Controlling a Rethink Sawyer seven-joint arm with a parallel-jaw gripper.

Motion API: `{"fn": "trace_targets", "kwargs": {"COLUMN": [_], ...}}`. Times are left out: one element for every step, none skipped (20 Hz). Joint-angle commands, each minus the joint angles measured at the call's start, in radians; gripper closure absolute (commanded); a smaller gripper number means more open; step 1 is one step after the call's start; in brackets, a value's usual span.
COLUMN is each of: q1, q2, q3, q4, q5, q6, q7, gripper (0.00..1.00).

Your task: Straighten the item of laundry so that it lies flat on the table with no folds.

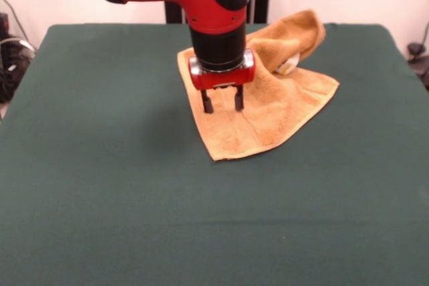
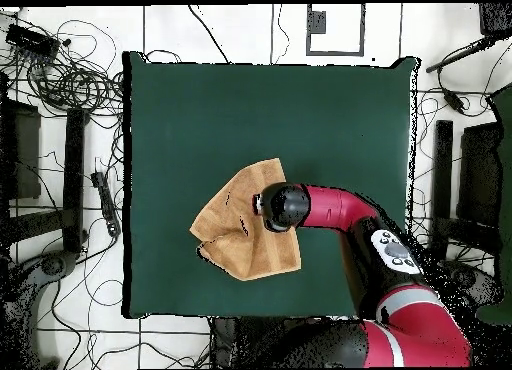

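Observation:
The golden-orange towel (image 1: 275, 102) lies on the far middle of the dark green table (image 1: 100, 185). Its far right corner is folded over into a raised hump, with a small white label (image 1: 288, 66) showing under the fold. My gripper (image 1: 222, 103) points straight down over the towel's left part, its two black fingers apart and open, tips at or just above the cloth, holding nothing. In the overhead view the towel (image 2: 235, 241) lies near the table's (image 2: 200, 116) middle, and the arm's end covers the gripper there.
The red and black arm (image 2: 340, 208) reaches in over the towel from the robot's base. Cables and stands (image 2: 70, 86) lie on the floor around the table.

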Motion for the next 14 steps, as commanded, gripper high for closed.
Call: {"fn": "trace_targets", "kwargs": {"q1": [-0.117, -0.126, -0.134, -0.14, -0.148, -0.155, -0.163, -0.171, -0.179, -0.187, -0.195, -0.202, -0.209, -0.212], "q2": [0.256, 0.252, 0.25, 0.248, 0.246, 0.244, 0.243, 0.241, 0.241, 0.24, 0.239, 0.238, 0.237, 0.236], "q3": [-0.14, -0.134, -0.129, -0.126, -0.124, -0.12, -0.114, -0.11, -0.104, -0.099, -0.095, -0.089, -0.085, -0.084], "q4": [-0.167, -0.166, -0.166, -0.167, -0.167, -0.168, -0.169, -0.171, -0.172, -0.174, -0.175, -0.179, -0.181, -0.186], "q5": [-0.233, -0.235, -0.236, -0.238, -0.239, -0.242, -0.246, -0.254, -0.26, -0.266, -0.27, -0.277, -0.281, -0.285], "q6": [-0.207, -0.202, -0.201, -0.193, -0.188, -0.183, -0.176, -0.169, -0.168, -0.165, -0.162, -0.154, -0.149, -0.142], "q7": [-0.027, -0.036, -0.041, -0.046, -0.048, -0.052, -0.06, -0.068, -0.07, -0.069, -0.071, -0.078, -0.078, -0.077], "gripper": [0.0, 0.0, 0.0, 0.0, 0.0, 0.0, 0.0, 0.0, 0.0, 0.0, 0.0, 0.0, 0.0, 0.0]}}
